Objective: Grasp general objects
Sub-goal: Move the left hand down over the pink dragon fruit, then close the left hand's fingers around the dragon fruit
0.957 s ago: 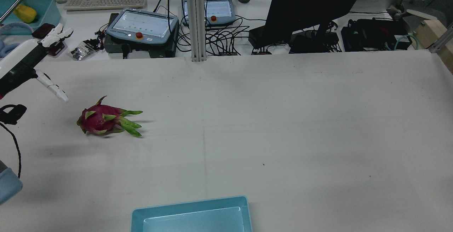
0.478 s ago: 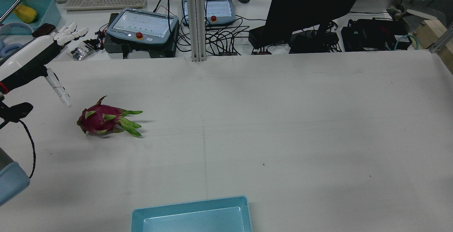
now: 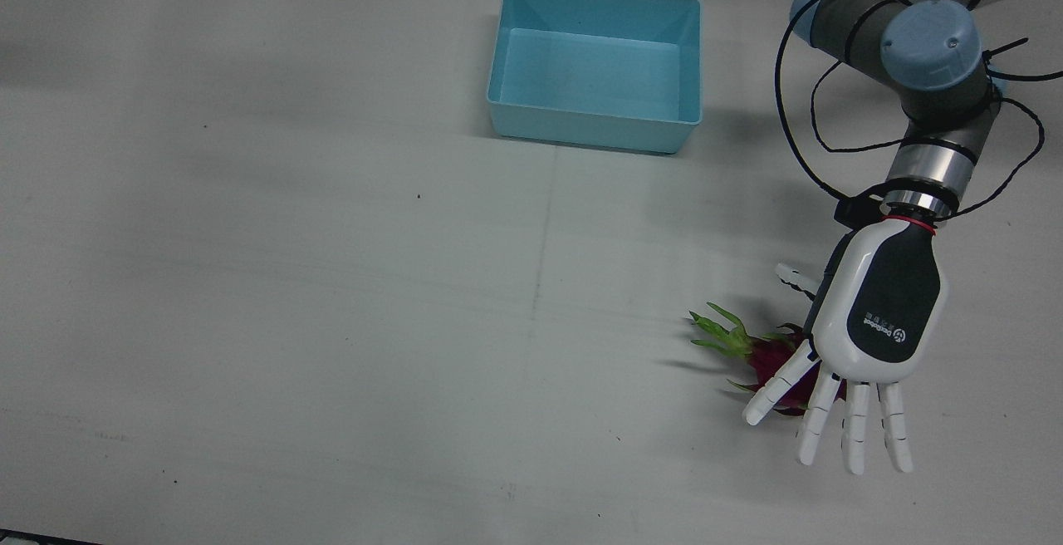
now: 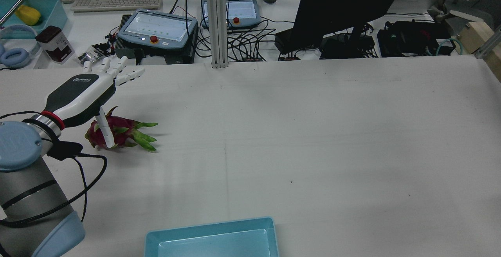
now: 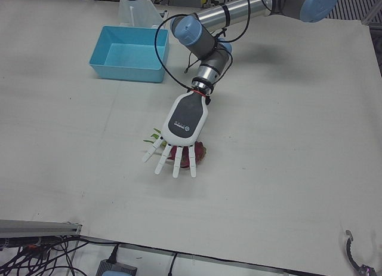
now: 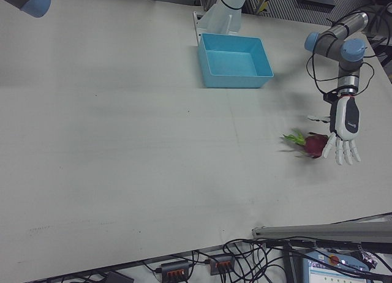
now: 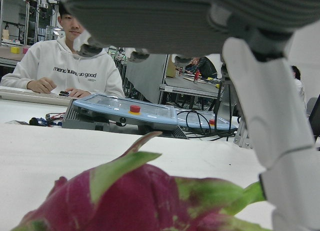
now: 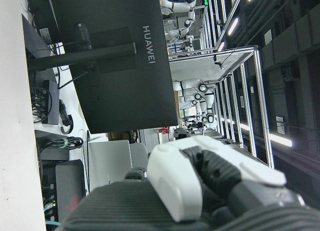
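A magenta dragon fruit (image 4: 122, 128) with green scales lies on the white table near the robot's left side. It also shows in the front view (image 3: 766, 357), the left-front view (image 5: 198, 155), the right-front view (image 6: 314, 143) and, close up, the left hand view (image 7: 140, 201). My left hand (image 4: 84, 91) hovers just above it, open, fingers spread and stretched out past the fruit, thumb (image 7: 272, 121) hanging down beside it. It holds nothing. The front view shows the hand (image 3: 876, 321) covering part of the fruit. Only a white and dark part of my right hand (image 8: 200, 186) shows.
A light blue bin (image 3: 594, 134) stands at the robot's edge of the table, mid-width; it also shows in the rear view (image 4: 211, 229). Beyond the table's far edge are teach pendants (image 4: 156, 29), cables, a monitor (image 4: 340, 6) and a seated person (image 7: 65, 66).
My left hand has swung in from the table's left edge to a spot right over the dragon fruit, still open. The fruit has not moved.
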### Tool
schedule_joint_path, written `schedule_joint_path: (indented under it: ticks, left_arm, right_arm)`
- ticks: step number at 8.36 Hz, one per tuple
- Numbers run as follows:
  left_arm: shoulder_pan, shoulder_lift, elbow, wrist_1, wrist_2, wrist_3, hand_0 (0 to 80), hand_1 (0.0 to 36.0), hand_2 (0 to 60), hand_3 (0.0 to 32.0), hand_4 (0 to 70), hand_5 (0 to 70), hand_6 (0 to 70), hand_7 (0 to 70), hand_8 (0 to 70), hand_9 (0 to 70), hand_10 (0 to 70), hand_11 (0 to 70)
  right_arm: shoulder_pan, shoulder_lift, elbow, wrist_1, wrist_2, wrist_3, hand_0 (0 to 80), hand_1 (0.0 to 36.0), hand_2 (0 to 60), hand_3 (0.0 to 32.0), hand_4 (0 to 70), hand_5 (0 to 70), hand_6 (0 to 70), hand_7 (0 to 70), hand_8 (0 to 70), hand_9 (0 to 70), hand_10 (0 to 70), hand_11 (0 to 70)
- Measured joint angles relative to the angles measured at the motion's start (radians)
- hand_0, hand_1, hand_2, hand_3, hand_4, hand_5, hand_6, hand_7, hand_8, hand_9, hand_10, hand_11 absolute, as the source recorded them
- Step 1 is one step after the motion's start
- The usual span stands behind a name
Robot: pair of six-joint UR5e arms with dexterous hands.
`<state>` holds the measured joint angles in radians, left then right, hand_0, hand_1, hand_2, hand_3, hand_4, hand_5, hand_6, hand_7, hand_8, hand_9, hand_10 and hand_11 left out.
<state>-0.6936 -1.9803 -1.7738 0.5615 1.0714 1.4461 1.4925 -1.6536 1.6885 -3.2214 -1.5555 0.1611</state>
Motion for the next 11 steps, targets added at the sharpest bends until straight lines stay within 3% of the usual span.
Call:
schedule_joint_path:
  ticks: [3, 4, 6, 7, 8, 9, 10, 11]
  left_arm:
    - [0.011, 0.020, 0.071, -0.069, -0.008, 0.002, 45.1, 8.7, 2.5, 28.0, 0.2, 0.0, 0.0, 0.0, 0.0, 0.0, 0.0, 0.0]
    - [0.011, 0.020, 0.089, -0.082, -0.008, 0.000, 43.8, 7.8, 2.5, 23.8, 1.6, 0.0, 0.0, 0.0, 1.1, 0.0, 0.0, 0.0]
    - [0.012, 0.018, 0.140, -0.119, -0.008, -0.001, 43.7, 7.9, 4.0, 18.8, 3.3, 0.0, 0.0, 0.0, 1.5, 0.0, 0.0, 0.0]
    - [0.013, 0.017, 0.168, -0.138, -0.008, -0.001, 44.2, 8.2, 4.6, 15.0, 2.3, 3.0, 0.0, 0.0, 1.4, 0.0, 0.0, 0.0]
    - [0.013, 0.016, 0.188, -0.151, -0.010, -0.001, 45.3, 9.3, 6.6, 5.6, 0.0, 40.7, 0.0, 0.0, 0.9, 0.0, 0.0, 0.0]
    - [0.013, 0.016, 0.200, -0.161, -0.012, 0.000, 44.2, 8.5, 7.1, 0.2, 0.0, 70.0, 0.0, 0.0, 1.8, 0.0, 0.0, 0.0]
    - [0.013, 0.016, 0.205, -0.167, -0.026, 0.001, 44.1, 9.6, 12.1, 0.0, 0.0, 70.0, 0.0, 0.0, 2.1, 0.0, 0.0, 0.0]
    - [0.015, 0.016, 0.208, -0.170, -0.040, 0.003, 42.6, 14.5, 34.8, 0.0, 0.0, 70.0, 1.1, 0.0, 2.2, 0.0, 0.0, 0.0]
  right_arm:
    - [0.000, 0.000, -0.001, 0.000, 0.000, 0.000, 0.0, 0.0, 0.0, 0.0, 0.0, 0.0, 0.0, 0.0, 0.0, 0.0, 0.0, 0.0]
    - [0.000, 0.000, -0.001, 0.000, 0.000, 0.000, 0.0, 0.0, 0.0, 0.0, 0.0, 0.0, 0.0, 0.0, 0.0, 0.0, 0.0, 0.0]
    - [0.000, 0.000, -0.001, 0.000, 0.000, 0.000, 0.0, 0.0, 0.0, 0.0, 0.0, 0.0, 0.0, 0.0, 0.0, 0.0, 0.0, 0.0]
    - [-0.001, 0.000, -0.001, 0.000, 0.000, 0.000, 0.0, 0.0, 0.0, 0.0, 0.0, 0.0, 0.0, 0.0, 0.0, 0.0, 0.0, 0.0]
    - [-0.001, 0.000, -0.001, 0.000, 0.001, 0.000, 0.0, 0.0, 0.0, 0.0, 0.0, 0.0, 0.0, 0.0, 0.0, 0.0, 0.0, 0.0]
    - [-0.001, 0.000, -0.001, 0.000, 0.000, 0.000, 0.0, 0.0, 0.0, 0.0, 0.0, 0.0, 0.0, 0.0, 0.0, 0.0, 0.0, 0.0]
    - [-0.001, 0.000, -0.001, 0.000, 0.000, 0.000, 0.0, 0.0, 0.0, 0.0, 0.0, 0.0, 0.0, 0.0, 0.0, 0.0, 0.0, 0.0]
    - [0.000, 0.000, -0.001, 0.000, 0.000, 0.000, 0.0, 0.0, 0.0, 0.0, 0.0, 0.0, 0.0, 0.0, 0.0, 0.0, 0.0, 0.0]
